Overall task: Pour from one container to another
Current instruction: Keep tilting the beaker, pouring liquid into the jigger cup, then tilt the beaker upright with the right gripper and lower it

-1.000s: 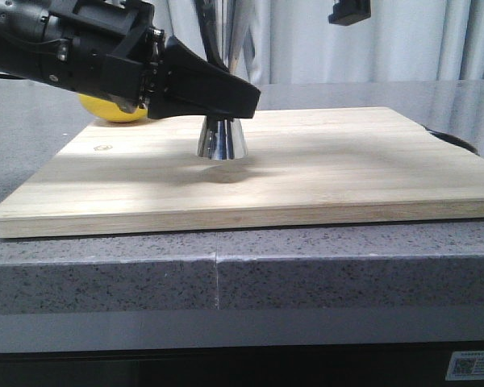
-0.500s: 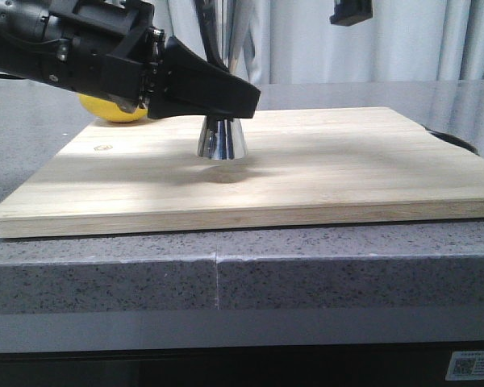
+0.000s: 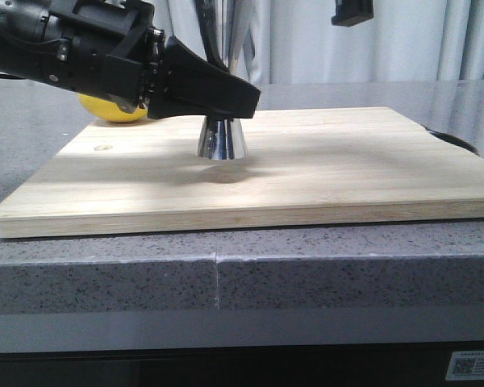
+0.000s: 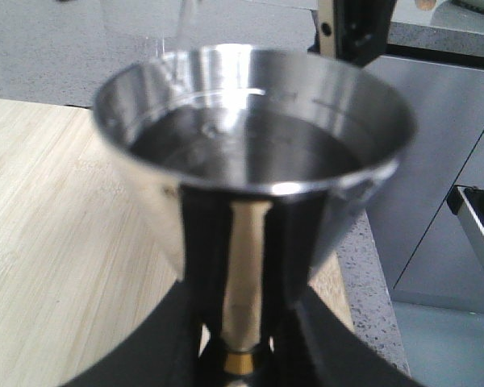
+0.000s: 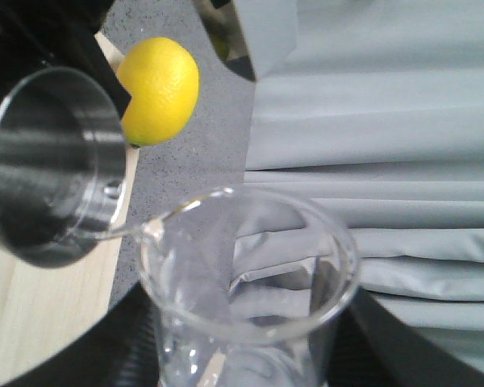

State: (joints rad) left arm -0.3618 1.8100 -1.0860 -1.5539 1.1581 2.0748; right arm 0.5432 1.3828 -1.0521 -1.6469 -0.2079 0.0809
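The steel jigger [image 3: 221, 142] stands upright on the wooden board [image 3: 323, 173]. My left gripper [image 3: 226, 101] is shut on the jigger's narrow waist. In the left wrist view the jigger's upper cup [image 4: 250, 153] holds clear liquid, and the gold band [image 4: 242, 360] shows between the black fingers [image 4: 165, 339]. My right gripper [image 5: 242, 359] is shut on the clear glass beaker [image 5: 250, 266]. The beaker is tilted, its pouring lip over the rim of the jigger [image 5: 52, 161]. In the front view the beaker is out of frame, and only a black part of the right arm [image 3: 352, 12] shows.
A yellow lemon [image 3: 113, 110] lies behind the left arm, off the board's far left corner; the right wrist view shows the lemon [image 5: 157, 89] just beyond the jigger. Grey stone counter [image 3: 226, 274] surrounds the board. Grey curtains hang behind.
The black part of the right arm at the top of the front view has barely moved. The left gripper and jigger have not moved.
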